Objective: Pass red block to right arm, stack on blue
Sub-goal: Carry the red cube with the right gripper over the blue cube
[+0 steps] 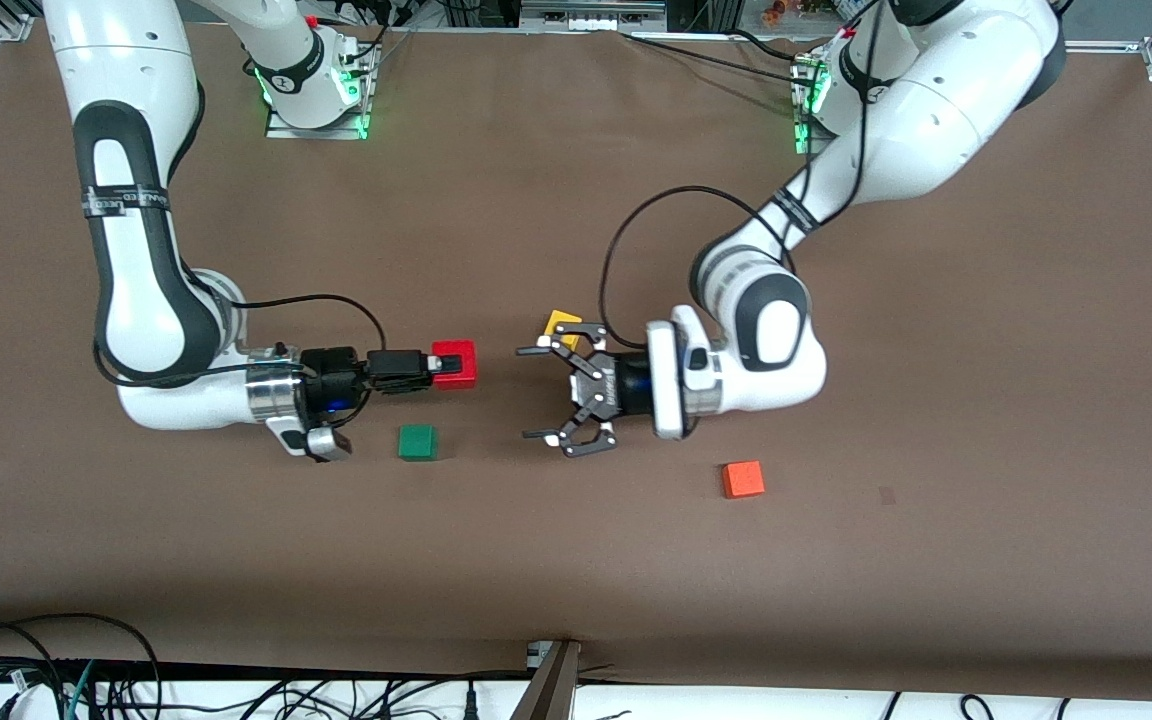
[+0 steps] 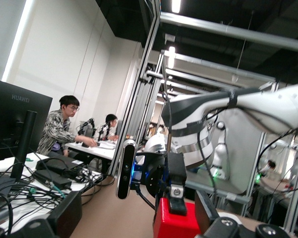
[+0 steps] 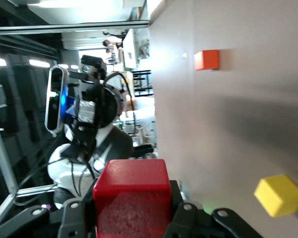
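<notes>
Handover done, I judge: right gripper (image 1: 433, 366) clamped on red block (image 1: 456, 362), left gripper (image 1: 548, 393) spread empty; next, find the unseen blue cube.

One legible mark: "HUAWEI" in pale letters on the dark monitor (image 2: 17, 119) bezel (left wrist view, desk area off the table). Band lettering on the right arm (image 1: 126, 200) unreadable.

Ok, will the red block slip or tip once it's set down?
Probably stiff: the red block keeps square edges while the right gripper is shut on it. Flat faces suggest no rolling. Its matte surface likely grips well.
</notes>
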Controlling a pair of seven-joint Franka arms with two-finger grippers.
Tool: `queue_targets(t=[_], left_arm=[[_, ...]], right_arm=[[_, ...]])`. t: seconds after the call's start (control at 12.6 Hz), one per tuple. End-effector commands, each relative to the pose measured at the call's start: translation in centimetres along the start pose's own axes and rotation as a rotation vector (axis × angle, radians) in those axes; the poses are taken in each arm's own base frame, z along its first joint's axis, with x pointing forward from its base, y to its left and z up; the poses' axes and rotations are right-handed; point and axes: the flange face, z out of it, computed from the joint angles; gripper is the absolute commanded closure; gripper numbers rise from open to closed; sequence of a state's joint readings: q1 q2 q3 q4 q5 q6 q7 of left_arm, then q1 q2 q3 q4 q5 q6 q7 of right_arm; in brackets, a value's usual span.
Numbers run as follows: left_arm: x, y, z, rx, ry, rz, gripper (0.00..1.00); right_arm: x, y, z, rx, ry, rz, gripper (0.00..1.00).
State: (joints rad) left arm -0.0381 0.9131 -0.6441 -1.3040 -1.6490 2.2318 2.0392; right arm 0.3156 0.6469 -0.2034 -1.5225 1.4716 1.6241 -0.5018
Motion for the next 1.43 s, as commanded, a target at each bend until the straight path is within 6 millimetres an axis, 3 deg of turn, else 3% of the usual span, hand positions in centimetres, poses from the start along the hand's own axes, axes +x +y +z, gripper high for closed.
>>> queue_targets(t=[0.0, 0.16, 0.32, 0.56, 0.71, 0.79, 1.03, 1.35], left_arm=[[1.9, -1.2, -4.0, -0.06, -0.054, -0.066, 0.0], [2.5, -2.5, -7.6, -0.107, -0.125, -0.148, 0.0], [4.4, -3.5, -12.0, -0.129, -0.287, -0.239, 0.0], [6.5, -3.3, -16.0, -0.158, -0.441, -0.372, 0.0], [8.4, -2.9, -18.3, -0.138, -0.509, -0.512, 0.0], [9.1, -2.8, -19.5, -0.103, -0.59, -0.554, 0.0], [11.1, -1.3, -22.4, 0.076, -0.887, -0.736, 0.0], [13.7, 2.3, -22.8, 0.447, -1.25, -0.945, 0.0]], right_arm=[[0.3, -1.0, -3.5, -0.169, -0.012, -0.035, 1.0], [0.5, -1.3, -5.7, -0.386, -0.056, -0.053, 1.0], [0.7, -1.5, -8.4, -0.618, -0.09, -0.077, 1.0], [1.0, -1.1, -11.1, -0.947, -0.131, -0.117, 1.0], [0.9, -1.2, -10.3, -1.094, -0.16, -0.101, 1.0], [0.8, -2.1, -9.8, -1.191, -0.155, -0.101, 1.0], [0.4, -1.4, -8.7, -1.33, -0.145, -0.062, 1.0], [-1.9, 1.7, -9.7, -1.369, -0.031, -0.042, 1.0]])
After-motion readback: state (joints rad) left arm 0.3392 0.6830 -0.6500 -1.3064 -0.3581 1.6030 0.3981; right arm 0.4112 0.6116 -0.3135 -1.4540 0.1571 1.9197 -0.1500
